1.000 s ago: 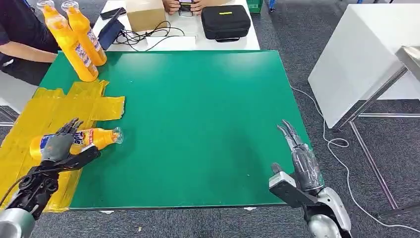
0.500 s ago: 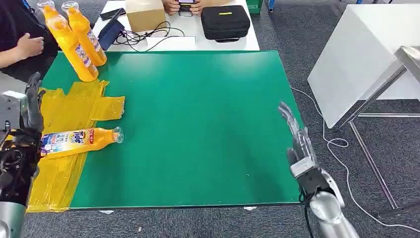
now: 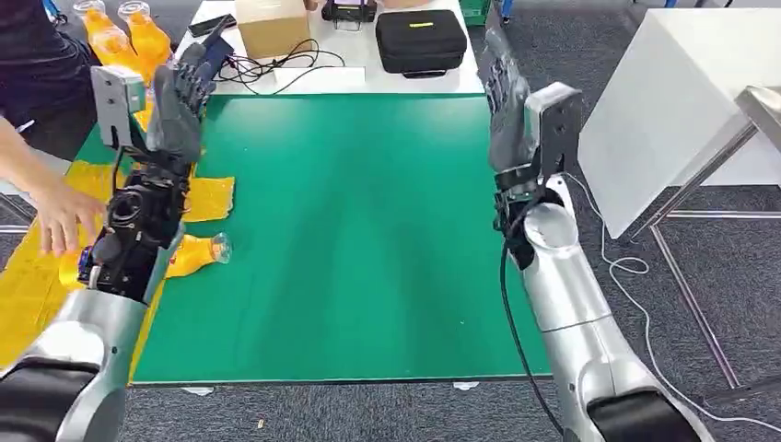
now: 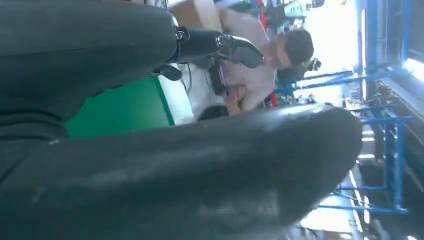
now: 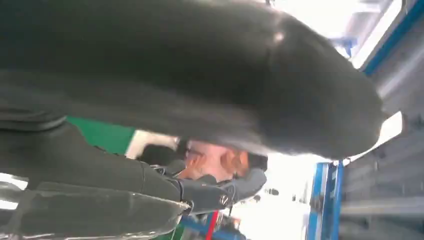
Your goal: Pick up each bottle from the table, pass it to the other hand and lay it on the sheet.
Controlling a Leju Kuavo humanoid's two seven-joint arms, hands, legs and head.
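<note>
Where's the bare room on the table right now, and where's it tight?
Free: the green table top between the raised left hand and right hand, from the white table's edge down to the near edge. Crowded: the yellow sheet on the left, with the lying bottle, a person's hand and three standing bottles.

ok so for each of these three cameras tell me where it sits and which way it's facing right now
Head view: high on the body, looking forward and down at the green table; both arms raised, left hand and right hand empty.
Left wrist view: behind the left hand, facing across the table's far edge toward a seated person.
Right wrist view: behind the right hand, facing the same way.
Shared: both wrist views catch the green table and that person.
</note>
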